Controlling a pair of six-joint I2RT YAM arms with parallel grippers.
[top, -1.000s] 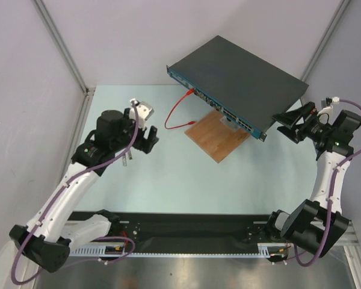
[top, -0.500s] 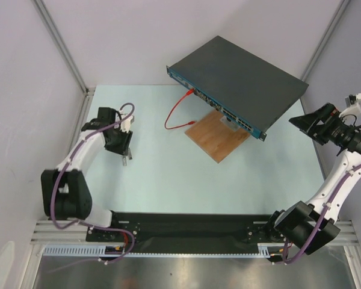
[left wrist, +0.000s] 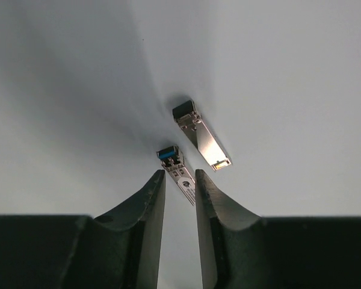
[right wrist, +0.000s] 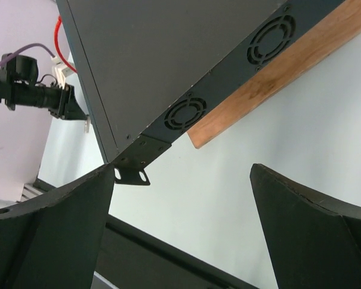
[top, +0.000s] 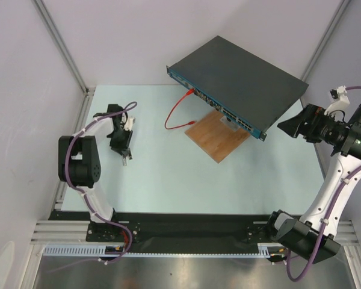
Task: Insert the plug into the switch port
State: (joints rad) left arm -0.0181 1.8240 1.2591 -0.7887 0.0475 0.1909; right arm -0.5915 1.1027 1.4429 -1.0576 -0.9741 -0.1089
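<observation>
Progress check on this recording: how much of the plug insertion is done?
Done: nothing yet; the blue-tipped plug and a second plug lie on the table. In hand: the left gripper straddles the blue-tipped plug, jaws narrow, firm grip unclear. The right gripper stands open beside the switch. Remaining: lift, carry, insert into a port.

My rig, as catalogued from the feeds:
- left arm (top: 78, 165): black joint housings, white link shells.
- left cable (top: 130, 106): purple, looped at the wrist beside a white connector (top: 127, 123).
- right arm (top: 331, 186): same build.
- right cable (top: 356, 88): purple.
- left gripper (left wrist: 179, 180), right gripper (right wrist: 182, 171): matte black, tapered fingers with curved backs.
</observation>
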